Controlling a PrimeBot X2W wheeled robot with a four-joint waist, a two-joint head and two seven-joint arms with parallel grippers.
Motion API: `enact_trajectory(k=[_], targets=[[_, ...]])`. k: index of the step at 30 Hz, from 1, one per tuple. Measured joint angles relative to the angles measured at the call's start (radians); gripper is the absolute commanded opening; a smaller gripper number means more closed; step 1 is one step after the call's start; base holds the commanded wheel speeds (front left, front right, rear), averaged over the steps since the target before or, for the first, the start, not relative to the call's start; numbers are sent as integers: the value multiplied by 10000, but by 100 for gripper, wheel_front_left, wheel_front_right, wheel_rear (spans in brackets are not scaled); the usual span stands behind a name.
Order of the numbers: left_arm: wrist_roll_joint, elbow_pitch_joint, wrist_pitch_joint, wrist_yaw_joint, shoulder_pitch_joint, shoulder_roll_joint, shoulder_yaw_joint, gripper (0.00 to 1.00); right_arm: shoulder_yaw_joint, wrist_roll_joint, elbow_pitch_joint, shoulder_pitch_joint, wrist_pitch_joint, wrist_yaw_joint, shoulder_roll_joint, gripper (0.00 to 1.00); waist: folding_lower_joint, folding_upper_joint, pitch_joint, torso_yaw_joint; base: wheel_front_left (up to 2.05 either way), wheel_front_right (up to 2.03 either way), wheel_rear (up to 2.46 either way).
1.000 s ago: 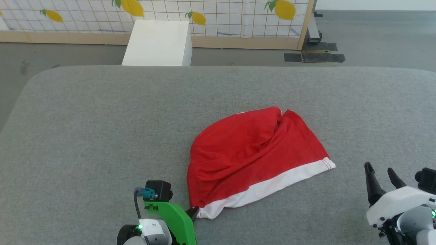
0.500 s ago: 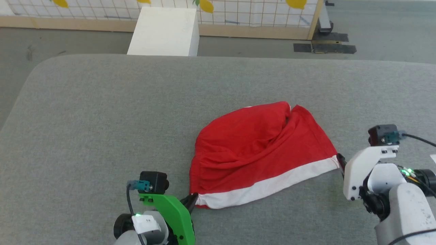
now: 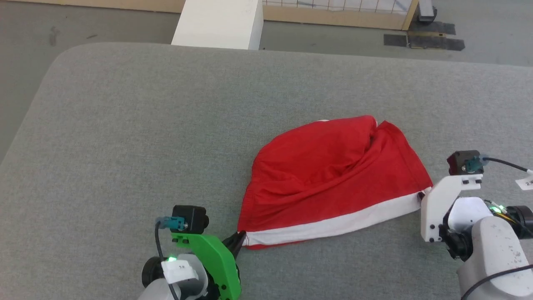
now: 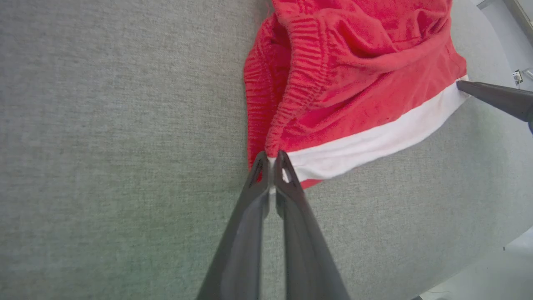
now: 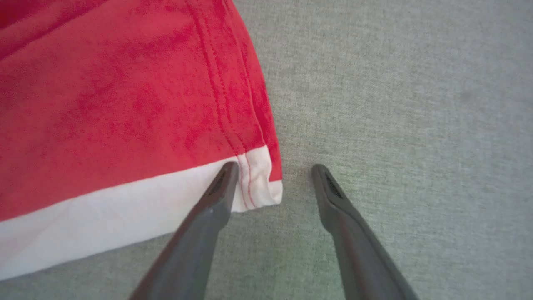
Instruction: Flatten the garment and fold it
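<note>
Lying rumpled on the table (image 3: 125, 125), the shorts (image 3: 333, 166) are pinched at a waistband corner by the left gripper (image 4: 270, 164), jaws closed on the cloth. The right gripper (image 5: 275, 166) straddles the shorts' hem corner, jaws well apart, gripping nothing.

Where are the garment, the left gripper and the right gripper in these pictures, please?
garment (image 3: 333, 166): head view, on its wrinkled red middle.
left gripper (image 4: 271, 155): left wrist view, between the tips shut on the waistband corner.
right gripper (image 5: 275, 166): right wrist view, between the open tips at the hem corner.
</note>
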Motion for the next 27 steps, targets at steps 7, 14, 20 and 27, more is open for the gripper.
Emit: enact_trajectory(k=[7, 14, 20, 27], targets=[[-226, -84, -305, -75, -1, -79, 211, 0, 267, 842, -38, -82, -207, 0, 31, 0, 0, 0, -176, -68, 0, 0, 0], [-1183, -886, -721, -284, -930, -201, 1333, 0, 376, 4138, -1453, -957, -268, 0, 25, 0, 0, 0, -804, -224, 0, 0, 0], [-1313, -1317, -278, -328, -3029, 671, 2336, 0, 387, 5145, -3041, -1941, 556, 0, 44, 0, 0, 0, -1472, -435, 0, 0, 0], [-1304, -1356, 420, -100, -5005, 1442, 2930, 0, -313, 5923, -3983, -2754, 1776, 2, 58, 0, 0, 0, -2057, -905, 0, 0, 0]])
